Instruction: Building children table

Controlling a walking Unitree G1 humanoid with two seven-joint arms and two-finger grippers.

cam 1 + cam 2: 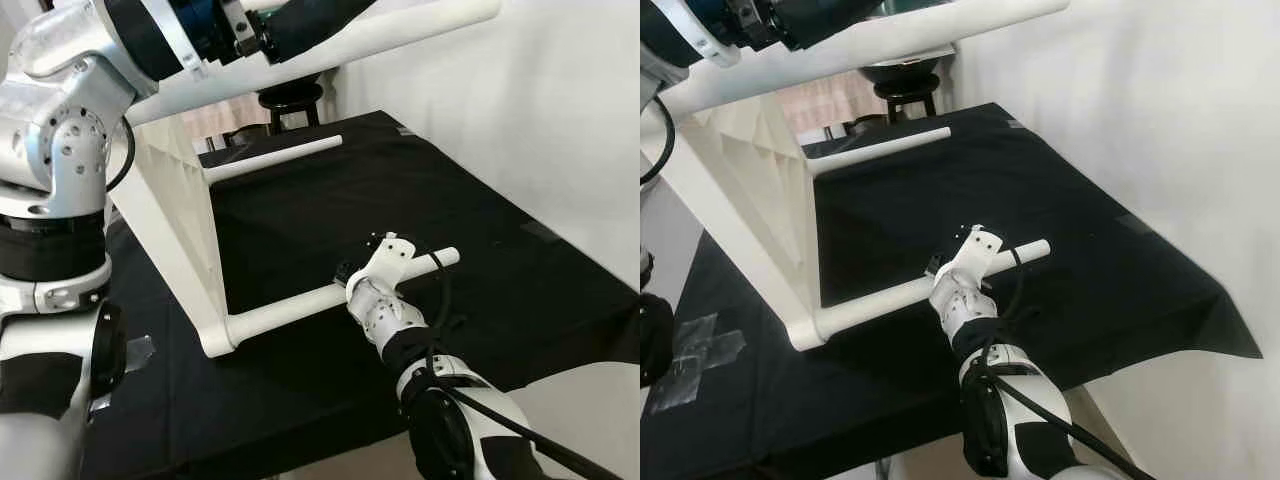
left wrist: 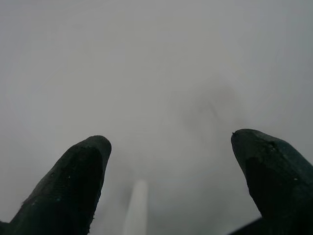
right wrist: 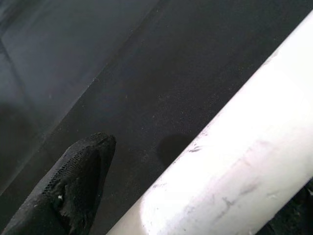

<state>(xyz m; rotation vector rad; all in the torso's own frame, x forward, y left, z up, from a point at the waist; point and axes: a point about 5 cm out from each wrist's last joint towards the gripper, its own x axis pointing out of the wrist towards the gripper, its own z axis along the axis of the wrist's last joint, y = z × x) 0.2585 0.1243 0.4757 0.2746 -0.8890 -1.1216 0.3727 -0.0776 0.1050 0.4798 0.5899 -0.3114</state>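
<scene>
Three white round legs stick out from the white children's table top, which I see standing on its edge along the left side of the black-covered work table, its flat face turned away from the legs. The lowest leg lies just above the black cloth near the front edge, the middle leg reaches out toward the far side, and the upper leg runs high across the top of my head view. My right gripper is at the lowest leg close to its free end; in the right wrist view one black finger sits on one side of the white tube and the other just shows at the frame's corner on the far side, so the claw straddles the leg, though I cannot tell whether it is pressing on it. My left gripper is raised up by the upper leg, and its wrist view shows the two black fingertips held well apart with nothing between them, facing a pale blurred surface.
</scene>
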